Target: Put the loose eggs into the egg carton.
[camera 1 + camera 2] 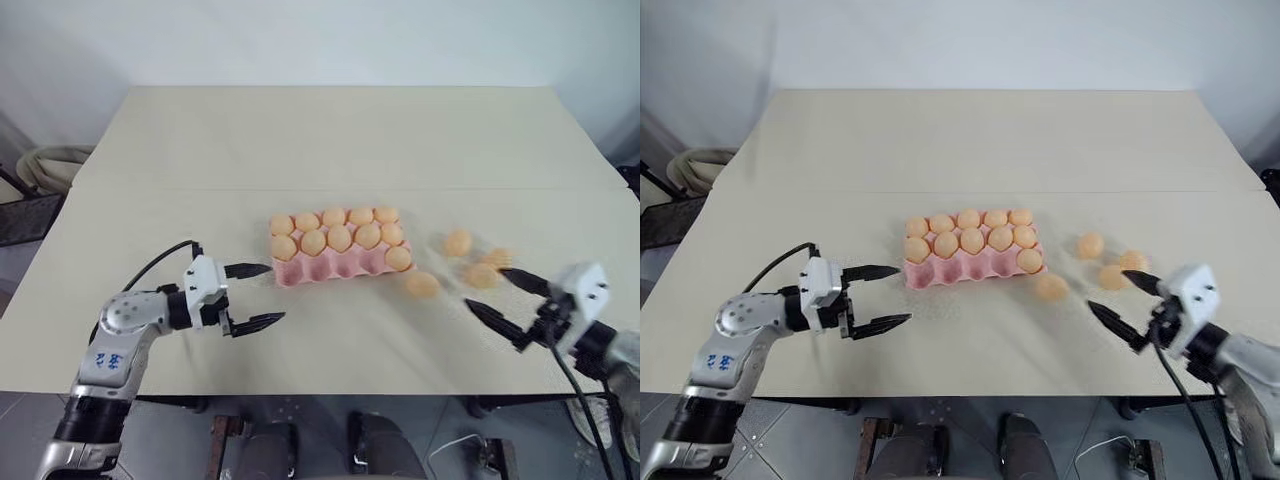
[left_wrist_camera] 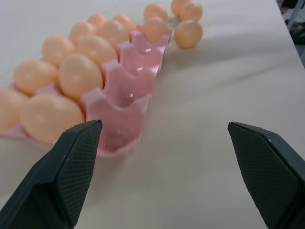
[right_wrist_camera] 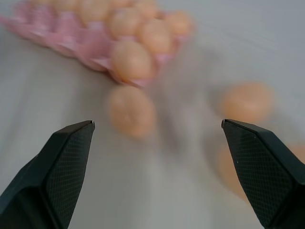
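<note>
My left gripper (image 1: 263,295) and right gripper (image 1: 497,294) are both spread, empty. The carton (image 1: 335,266) sits between them; four loose eggs (image 1: 422,285) lie just ahead of my right.

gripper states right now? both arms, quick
Left gripper: open, holding nothing, beside the near left end of the egg carton.
Right gripper: open, holding nothing, near the loose eggs on the table.
</note>
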`<move>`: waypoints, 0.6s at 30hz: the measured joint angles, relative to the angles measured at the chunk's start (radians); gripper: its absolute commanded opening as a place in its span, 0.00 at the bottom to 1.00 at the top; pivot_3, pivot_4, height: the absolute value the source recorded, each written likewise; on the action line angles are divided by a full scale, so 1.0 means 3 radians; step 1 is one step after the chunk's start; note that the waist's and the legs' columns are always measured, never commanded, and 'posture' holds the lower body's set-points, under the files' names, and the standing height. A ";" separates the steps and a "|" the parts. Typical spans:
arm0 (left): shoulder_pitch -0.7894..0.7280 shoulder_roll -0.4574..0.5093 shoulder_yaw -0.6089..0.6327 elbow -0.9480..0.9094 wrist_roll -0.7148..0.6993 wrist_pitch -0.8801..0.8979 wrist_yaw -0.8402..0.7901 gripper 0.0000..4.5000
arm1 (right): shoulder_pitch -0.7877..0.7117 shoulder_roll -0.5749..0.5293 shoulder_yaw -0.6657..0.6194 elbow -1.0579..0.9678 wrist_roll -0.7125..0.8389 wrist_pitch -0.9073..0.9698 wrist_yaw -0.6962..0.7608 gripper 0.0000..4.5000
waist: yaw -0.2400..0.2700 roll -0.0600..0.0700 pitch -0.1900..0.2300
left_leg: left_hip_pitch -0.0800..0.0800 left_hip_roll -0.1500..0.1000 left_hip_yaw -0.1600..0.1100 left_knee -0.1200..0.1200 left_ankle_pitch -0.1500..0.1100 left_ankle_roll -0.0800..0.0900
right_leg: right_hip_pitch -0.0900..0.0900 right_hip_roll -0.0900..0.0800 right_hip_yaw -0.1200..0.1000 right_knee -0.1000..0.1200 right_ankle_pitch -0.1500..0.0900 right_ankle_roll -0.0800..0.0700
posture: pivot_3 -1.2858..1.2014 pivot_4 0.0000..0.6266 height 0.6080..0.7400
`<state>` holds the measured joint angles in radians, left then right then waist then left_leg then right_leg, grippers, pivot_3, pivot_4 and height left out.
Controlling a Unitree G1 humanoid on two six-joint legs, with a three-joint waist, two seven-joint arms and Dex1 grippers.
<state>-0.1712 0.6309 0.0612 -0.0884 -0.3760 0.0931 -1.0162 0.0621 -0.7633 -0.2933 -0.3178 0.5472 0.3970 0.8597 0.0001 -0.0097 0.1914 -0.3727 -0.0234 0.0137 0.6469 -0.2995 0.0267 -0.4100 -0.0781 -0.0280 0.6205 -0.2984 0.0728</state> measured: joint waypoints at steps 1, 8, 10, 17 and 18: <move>0.0049 0.0015 0.0034 -0.0044 -0.0004 0.0012 0.0027 1.00 | -0.0103 -0.0006 0.0126 0.0024 -0.0030 0.0025 0.0029 0.99 | 0.0002 0.0000 0.0000 | 0.0000 0.0000 0.0000 0.0000 0.0000 0.0000 | 0.0000 0.0000 0.0000 0.0000 0.0000 0.0000 | 0.52 0.24 1.00; 0.0204 0.0061 0.0142 -0.0251 -0.0028 0.0113 0.0141 1.00 | -0.0771 0.0016 0.0844 0.0553 -0.0454 0.0071 0.0080 0.99 | 0.0013 0.0000 0.0000 | -0.0003 -0.0001 0.0000 -0.0001 -0.0001 0.0000 | -0.0002 -0.0001 0.0000 -0.0003 0.0000 0.0000 | 0.52 0.24 1.00; 0.0225 0.0062 0.0160 -0.0304 -0.0029 0.0133 0.0167 1.00 | -0.0832 0.0051 0.0929 0.0709 -0.0529 0.0056 0.0101 0.99 | 0.0006 0.0000 0.0000 | -0.0005 -0.0001 0.0000 -0.0001 -0.0003 0.0001 | -0.0004 0.0000 -0.0001 -0.0004 0.0000 0.0001 | 0.52 0.24 1.00; 0.0282 0.0073 0.0203 -0.0413 -0.0037 0.0195 0.0243 1.00 | -0.0905 0.0120 0.0975 0.0939 -0.0618 -0.0046 0.0171 0.55 | -0.0005 0.0000 0.0000 | -0.0005 -0.0001 0.0000 0.0001 -0.0004 0.0001 | -0.0004 0.0000 -0.0001 -0.0002 0.0001 0.0001 | 0.52 0.24 1.00; 0.0291 0.0073 0.0204 -0.0431 -0.0037 0.0196 0.0257 1.00 | -0.0905 0.0136 0.0973 0.0944 -0.0621 -0.0080 0.0173 0.48 | -0.0006 0.0000 0.0000 | -0.0005 0.0000 0.0000 0.0001 -0.0004 0.0000 | -0.0004 0.0000 -0.0001 -0.0001 0.0001 0.0001 | 0.52 0.24 1.00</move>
<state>-0.0839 0.6527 0.1223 -0.2176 -0.3870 0.1518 -0.9390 -0.2093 -0.7224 -0.0013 -0.0347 0.3609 0.3730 0.9116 -0.0018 -0.0097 0.1915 -0.3742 -0.0236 0.0138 0.6474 -0.3007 0.0268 -0.4112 -0.0780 -0.0284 0.6201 -0.2982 0.0732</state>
